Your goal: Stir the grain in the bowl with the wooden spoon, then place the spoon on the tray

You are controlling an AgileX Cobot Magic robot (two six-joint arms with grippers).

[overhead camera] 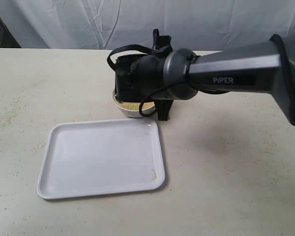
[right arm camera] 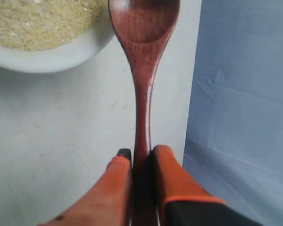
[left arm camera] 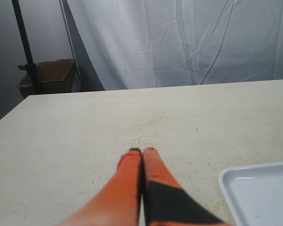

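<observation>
My right gripper (right arm camera: 140,151) is shut on the slim handle of the dark reddish-brown wooden spoon (right arm camera: 142,56), whose oval head hangs beside the rim of the small white bowl (right arm camera: 61,55). Yellow-tan grain (right arm camera: 40,21) fills that bowl. In the exterior view the right arm's wrist covers most of the bowl (overhead camera: 130,109), just behind the far edge of the large white tray (overhead camera: 103,157); the spoon is hidden there. My left gripper (left arm camera: 142,150) is shut on nothing, high over the table, with a corner of the tray (left arm camera: 257,188) beside it.
Spilled grains (left arm camera: 148,127) are scattered over the beige table (overhead camera: 226,162), with a few inside the tray's near right corner (overhead camera: 155,174). A white curtain (overhead camera: 137,19) hangs behind the table. A cardboard box (left arm camera: 49,75) stands beyond the table's edge.
</observation>
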